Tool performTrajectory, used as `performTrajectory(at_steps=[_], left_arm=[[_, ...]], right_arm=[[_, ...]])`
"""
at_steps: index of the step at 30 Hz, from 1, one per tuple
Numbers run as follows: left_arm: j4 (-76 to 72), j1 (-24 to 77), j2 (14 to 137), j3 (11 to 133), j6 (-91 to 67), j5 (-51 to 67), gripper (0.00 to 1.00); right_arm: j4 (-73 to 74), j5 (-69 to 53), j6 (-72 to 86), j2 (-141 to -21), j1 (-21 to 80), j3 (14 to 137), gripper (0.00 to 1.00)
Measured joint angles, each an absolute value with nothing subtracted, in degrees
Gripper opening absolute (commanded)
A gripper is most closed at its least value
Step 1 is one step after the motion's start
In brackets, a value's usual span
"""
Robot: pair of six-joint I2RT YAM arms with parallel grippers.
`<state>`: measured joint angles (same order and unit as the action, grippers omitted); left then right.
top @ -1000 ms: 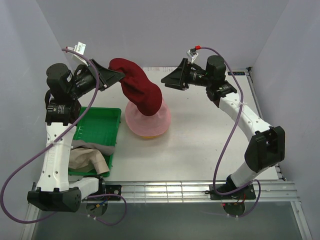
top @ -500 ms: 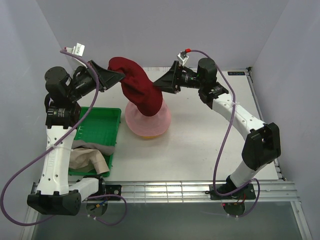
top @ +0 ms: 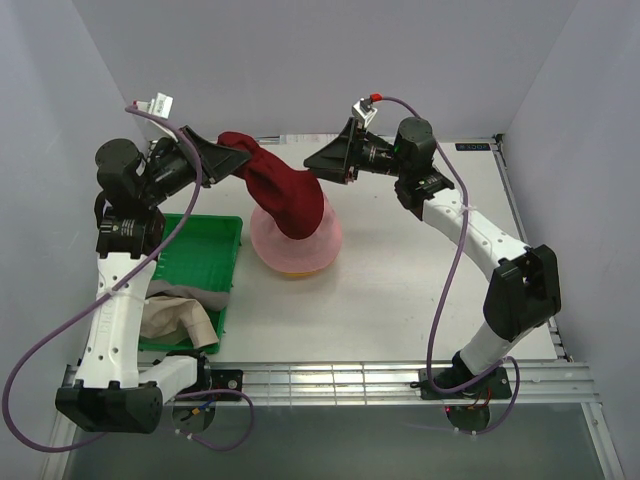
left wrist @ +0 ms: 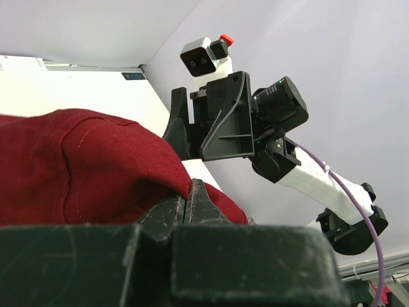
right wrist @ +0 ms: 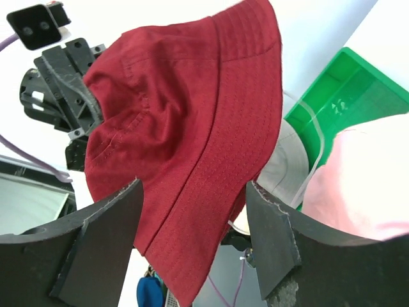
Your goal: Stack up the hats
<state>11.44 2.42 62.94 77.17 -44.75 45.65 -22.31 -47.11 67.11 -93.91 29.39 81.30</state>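
My left gripper [top: 243, 153] is shut on the crown of the dark red hat [top: 285, 195] and holds it in the air; the pinch shows in the left wrist view [left wrist: 188, 192]. The hat hangs over the pale pink hat [top: 300, 245], which sits on the yellow-orange hat [top: 297, 272], only a sliver showing. My right gripper [top: 312, 163] is open at the red hat's right side. In the right wrist view the hat's brim [right wrist: 192, 109] hangs between the spread fingers [right wrist: 195, 188]. The grey hat [top: 185, 292] and beige hat [top: 175, 320] lie in the tray.
The green plastic tray [top: 200, 250] stands at the left, next to the hat pile; it also shows in the right wrist view [right wrist: 345, 83]. White walls close in the back and both sides. A metal rail runs along the table's near edge.
My right gripper has swung left, up to the red hat's free side, still open. My left gripper has hardly moved and the hat still hangs from it.
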Motion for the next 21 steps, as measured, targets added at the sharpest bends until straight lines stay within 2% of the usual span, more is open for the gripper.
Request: performTrajectory(at_steps=[9,21], left_arm=[[10.1,2.4,61.3,75.2,-43.5,45.6,0.0],[-1.4,2.4,57.1,72.2,-43.6,45.1,0.0]], right_arm=[[-26.7,-48.1,70.3,-94.0,29.9,79.3,0.7],[-29.0,-48.6,72.1,-94.2,31.5,78.9,0.69]])
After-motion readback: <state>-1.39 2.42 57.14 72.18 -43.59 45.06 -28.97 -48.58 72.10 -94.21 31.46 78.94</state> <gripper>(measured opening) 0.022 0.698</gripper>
